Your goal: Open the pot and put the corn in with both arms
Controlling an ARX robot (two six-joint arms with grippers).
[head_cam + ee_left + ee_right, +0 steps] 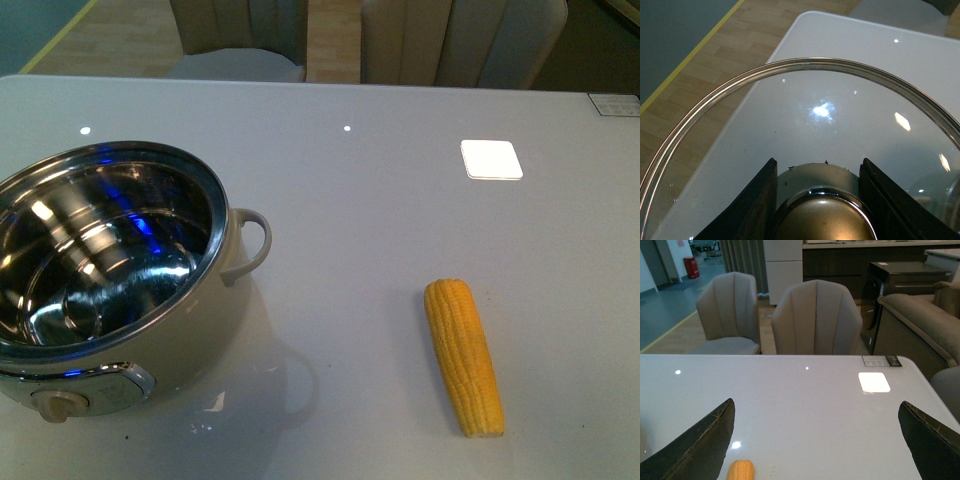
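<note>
Glass lid [830, 112] gripped by L pincer [817, 167].

The front view sits above the near edge of the table [380, 220]. It looks down and forward across the table to the chairs [460, 40] at its far edge, with the pot [110, 270] and the corn cob [463, 355] at middling range.

The right wrist view is low over the table, almost level, and faces the same far edge. The cob's end shows between the wide-set fingers [700, 445] of the right gripper [816, 402].

These two views share the cob, the chairs and a bright square reflection [491, 159] on the table.

The left wrist view is very close above a glass lid [840, 130], with the lid knob [822, 215] between the fingers [747, 205] of the left gripper [817, 161]. It looks through the glass onto a table corner and the wooden floor [715, 60] beyond. It shares the table and the floor with the others.
</note>
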